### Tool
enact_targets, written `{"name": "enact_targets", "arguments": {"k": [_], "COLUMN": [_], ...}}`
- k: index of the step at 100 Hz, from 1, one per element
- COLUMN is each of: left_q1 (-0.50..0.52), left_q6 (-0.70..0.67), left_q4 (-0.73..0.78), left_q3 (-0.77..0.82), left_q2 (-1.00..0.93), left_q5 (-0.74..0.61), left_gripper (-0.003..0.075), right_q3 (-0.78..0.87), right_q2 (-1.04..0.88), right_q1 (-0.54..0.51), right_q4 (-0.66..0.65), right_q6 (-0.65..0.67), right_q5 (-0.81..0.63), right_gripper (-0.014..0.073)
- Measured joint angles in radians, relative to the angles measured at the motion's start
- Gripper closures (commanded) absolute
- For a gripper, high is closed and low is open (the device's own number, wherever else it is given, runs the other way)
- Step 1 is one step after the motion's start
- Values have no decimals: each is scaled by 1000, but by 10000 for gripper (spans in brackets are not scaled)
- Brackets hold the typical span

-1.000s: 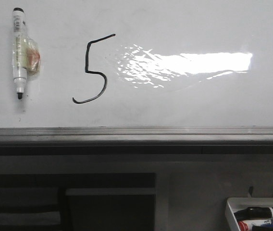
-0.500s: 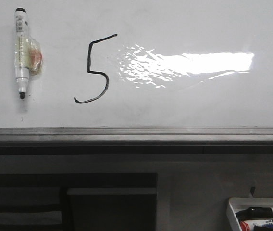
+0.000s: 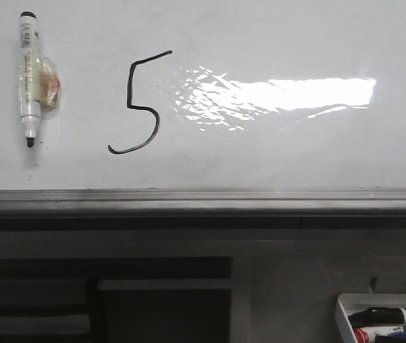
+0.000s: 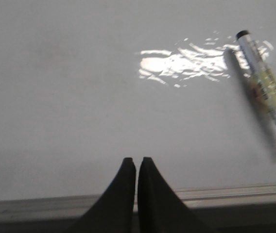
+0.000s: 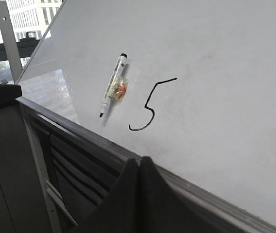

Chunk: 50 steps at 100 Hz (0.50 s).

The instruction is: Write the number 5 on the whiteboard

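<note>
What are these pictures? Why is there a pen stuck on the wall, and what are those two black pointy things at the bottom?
A robot with two arms took them. One camera looks straight ahead at the whiteboard, where a black number 5 is drawn. The marker beside it is stuck to the board, tip down. A tray low down holds more markers. The other two cameras sit on the robot's wrists. The black points are the left fingers and right fingers, pressed together and holding nothing.

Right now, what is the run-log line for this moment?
thin black hand-drawn digit 5: complete | glossy white whiteboard: marker stuck beside digit | left gripper: shut, empty | right gripper: shut, empty
</note>
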Motion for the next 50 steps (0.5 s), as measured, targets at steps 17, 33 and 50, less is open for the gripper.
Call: {"name": "enact_targets", "arguments": {"k": [17, 33, 50], "left_q1": [24, 30, 39], "left_q6": [-74, -130, -139], "left_q4": [9, 36, 38], "left_q3": [5, 5, 5], "left_q2": [-4, -4, -4], "left_q5": [70, 176, 179], "left_gripper": [741, 741, 741], "right_q3": [0, 0, 0], "right_q2": [0, 0, 0], "right_q1": [0, 0, 0], "right_q4": [0, 0, 0], "right_q6": [0, 0, 0], "right_q5": [0, 0, 0], "right_gripper": [655, 655, 655]}}
